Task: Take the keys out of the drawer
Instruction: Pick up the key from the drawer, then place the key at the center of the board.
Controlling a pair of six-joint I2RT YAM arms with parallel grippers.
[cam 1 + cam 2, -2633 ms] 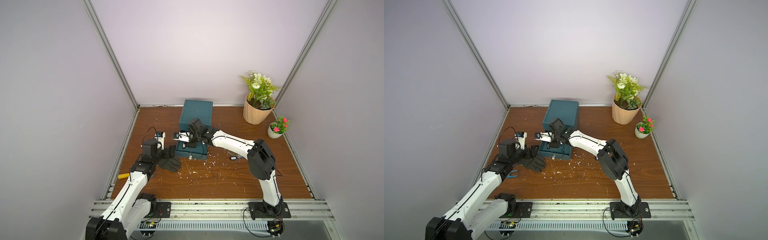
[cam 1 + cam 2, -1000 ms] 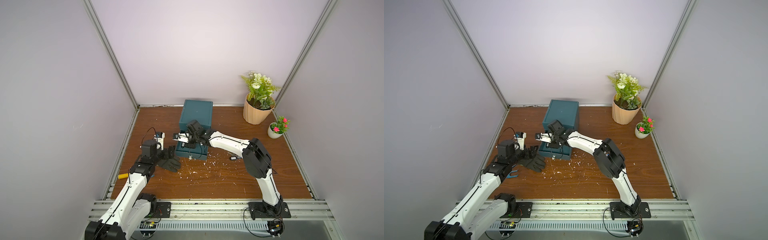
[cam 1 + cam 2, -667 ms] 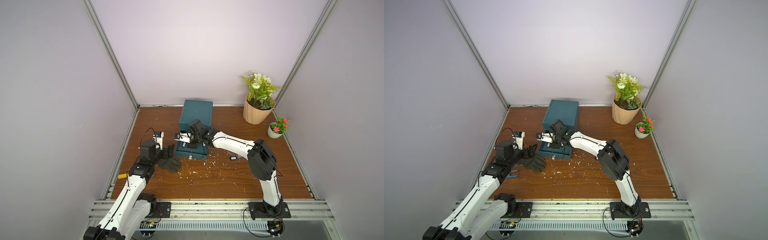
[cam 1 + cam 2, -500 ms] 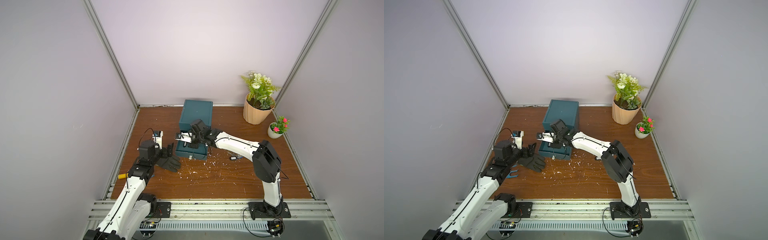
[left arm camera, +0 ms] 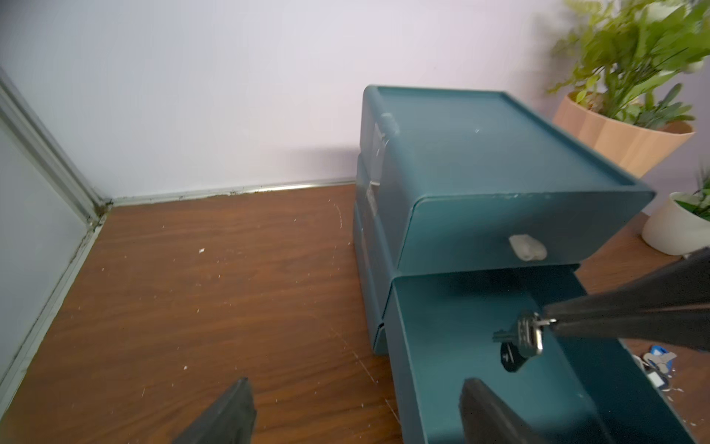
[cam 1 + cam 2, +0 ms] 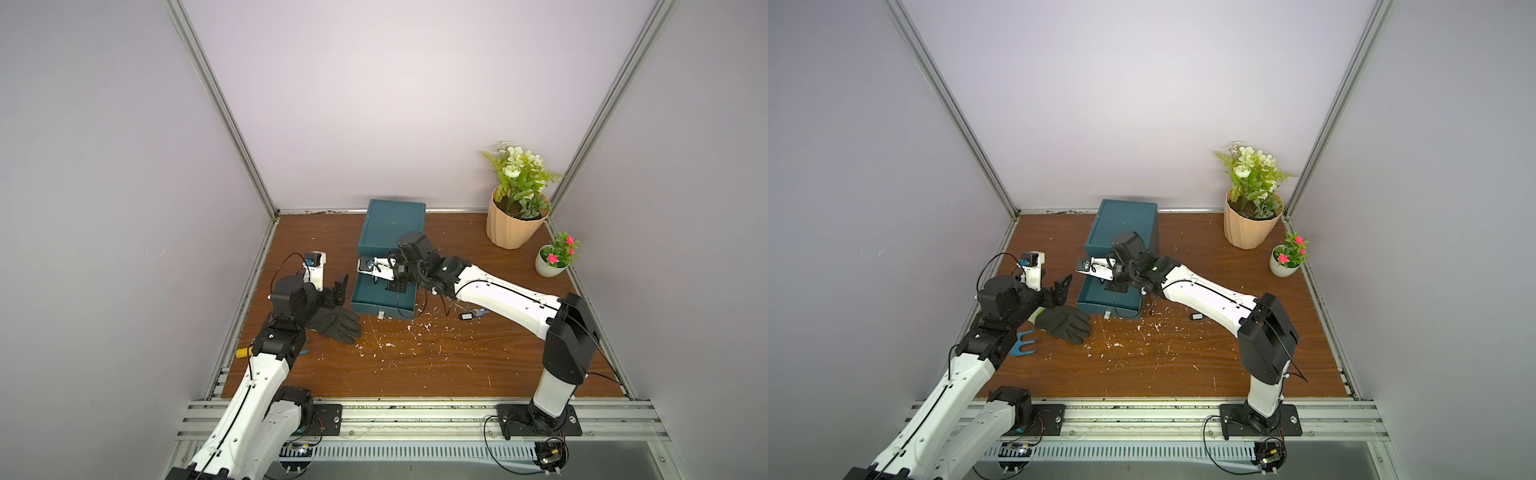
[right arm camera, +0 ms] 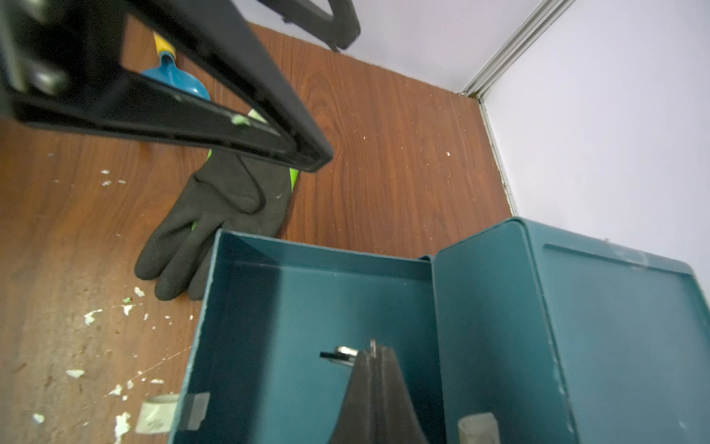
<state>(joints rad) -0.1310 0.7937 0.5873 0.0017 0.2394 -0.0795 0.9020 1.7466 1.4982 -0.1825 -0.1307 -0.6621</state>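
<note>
The right gripper [image 5: 549, 321] stays clenched on a silver key [image 5: 528, 338]. Its black tag [image 5: 511, 359] dangles just below the fingertips, within the open teal drawer [image 5: 422, 300] but seemingly clear of its floor. The left gripper [image 5: 355, 384], fingers spread and empty, has drawn back slightly. The grab looks made; what remains is carrying the key out to the tagged keys [image 6: 466, 316] on the table [image 6: 415, 365].

Two potted plants [image 6: 513, 226], one glove [image 6: 336, 325], one teal drawer unit [image 6: 392, 224]
</note>
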